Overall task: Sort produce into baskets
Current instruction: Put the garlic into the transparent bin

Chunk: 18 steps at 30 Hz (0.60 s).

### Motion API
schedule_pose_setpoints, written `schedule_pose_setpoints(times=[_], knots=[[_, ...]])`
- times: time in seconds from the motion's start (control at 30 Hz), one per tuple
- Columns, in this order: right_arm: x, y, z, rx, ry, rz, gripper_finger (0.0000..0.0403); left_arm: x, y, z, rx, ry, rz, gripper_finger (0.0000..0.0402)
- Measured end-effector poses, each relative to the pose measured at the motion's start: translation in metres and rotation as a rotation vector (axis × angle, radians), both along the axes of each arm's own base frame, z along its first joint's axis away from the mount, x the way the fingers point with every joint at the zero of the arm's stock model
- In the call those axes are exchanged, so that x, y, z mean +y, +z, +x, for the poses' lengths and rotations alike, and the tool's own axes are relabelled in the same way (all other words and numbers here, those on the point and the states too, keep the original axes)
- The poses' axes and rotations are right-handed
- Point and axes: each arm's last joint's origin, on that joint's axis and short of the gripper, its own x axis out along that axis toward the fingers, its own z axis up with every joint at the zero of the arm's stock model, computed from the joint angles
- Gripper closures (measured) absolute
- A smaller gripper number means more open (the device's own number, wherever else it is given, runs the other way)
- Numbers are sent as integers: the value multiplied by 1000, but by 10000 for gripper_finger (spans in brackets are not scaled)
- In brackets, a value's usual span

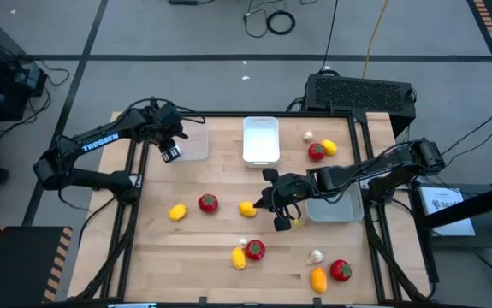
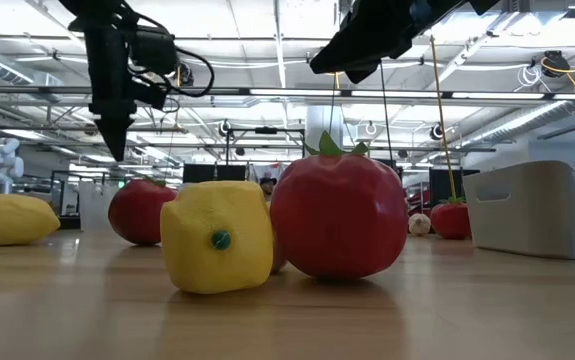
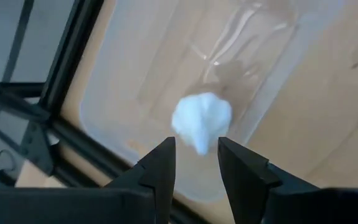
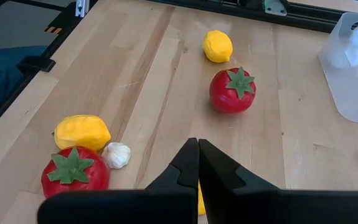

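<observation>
My left gripper hangs open over the clear tray, at its left end. In the left wrist view its fingertips stand apart above a whitish garlic bulb that lies in the tray. My right gripper is shut and empty. It hovers above the table just right of a yellow fruit, and a sliver of that fruit shows under its fingers. The white tray stands at the far middle and the grey tray at the right.
Loose on the table are a yellow fruit, a tomato, a yellow fruit, tomato and garlic group, a garlic, orange fruit and tomato near the front right, and a garlic, tomato and yellow fruit at the far right. A black box stands beyond the table.
</observation>
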Motion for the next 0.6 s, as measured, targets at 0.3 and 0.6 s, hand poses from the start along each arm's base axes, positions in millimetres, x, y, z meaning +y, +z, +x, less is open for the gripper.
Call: schedule_pose_setpoints(times=[0.3, 0.6], knots=[[0, 0, 0, -3, 12, -18, 403, -15, 0, 14, -93, -59, -87, 273], [0, 0, 0, -2, 11, -18, 403, -51, 9, 58, -368, -275, -86, 273]])
